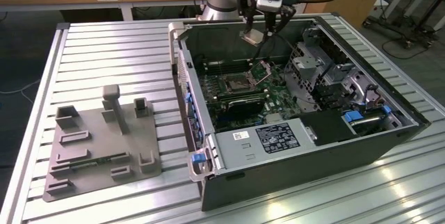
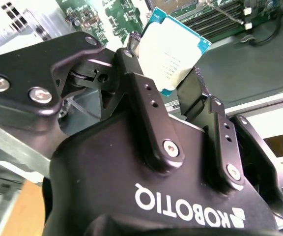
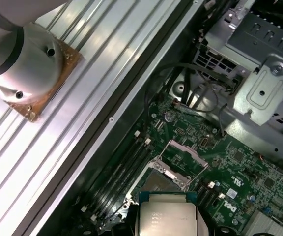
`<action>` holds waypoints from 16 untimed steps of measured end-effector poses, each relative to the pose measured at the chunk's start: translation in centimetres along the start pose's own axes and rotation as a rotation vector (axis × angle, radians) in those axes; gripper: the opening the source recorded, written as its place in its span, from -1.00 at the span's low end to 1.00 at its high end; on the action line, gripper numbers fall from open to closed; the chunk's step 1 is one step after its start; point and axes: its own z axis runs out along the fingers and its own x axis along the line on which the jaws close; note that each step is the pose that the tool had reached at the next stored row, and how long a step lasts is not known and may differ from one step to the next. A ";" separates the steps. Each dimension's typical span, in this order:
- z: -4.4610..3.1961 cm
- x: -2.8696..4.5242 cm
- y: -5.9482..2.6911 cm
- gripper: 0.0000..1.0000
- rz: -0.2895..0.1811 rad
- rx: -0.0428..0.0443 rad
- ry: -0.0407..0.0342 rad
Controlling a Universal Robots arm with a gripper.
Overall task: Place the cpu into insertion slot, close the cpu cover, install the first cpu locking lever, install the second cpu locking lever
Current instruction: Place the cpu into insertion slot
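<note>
Right, the gripper [image 2: 165,59] is pinched on the cpu [image 2: 173,46]; its two black fingers [image 2: 144,93] clamp opposite edges, which probably keeps the silvery lid and the contact side free of the pads; the teal substrate edge shows past the lid.

In the exterior view the gripper hangs over the rear of the open computer case [image 1: 182,62]; the chip is well above the motherboard [image 1: 282,99], not yet at board level.

The insertion slot [image 1: 235,84] lies on the board below the chip, toward the exterior view's left; in the first wrist view the slot sits just beyond the cpu's edge and partly hidden by it, so alignment looks close, but the exact offset cannot be told.

The cpu cover [image 1: 263,70] stands tilted up beside the slot, leaving the socket open from above; the locking levers are too small to tell.

Memory slots [image 3: 124,169] run alongside the socket; the metal drive cage [image 3: 264,83] is near; the grey labelled box [image 1: 274,138] sits at the case front.

A grey fixture plate [image 1: 97,140] lies on the slatted table [image 1: 104,47], well apart, at the exterior view's left.
</note>
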 end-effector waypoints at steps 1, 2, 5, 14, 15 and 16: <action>0.04 0.00 0.00 0.08 0.019 -0.0004 -0.0017; 0.07 0.00 -0.01 0.08 0.036 -0.0007 -0.0033; 0.17 0.00 -0.02 0.08 0.086 -0.0017 -0.0077; 0.45 -0.01 -0.04 0.08 0.218 -0.0039 -0.0192; 0.47 -0.01 -0.04 0.08 0.229 -0.0042 -0.0202; 0.50 -0.01 -0.05 0.08 0.240 -0.0044 -0.0211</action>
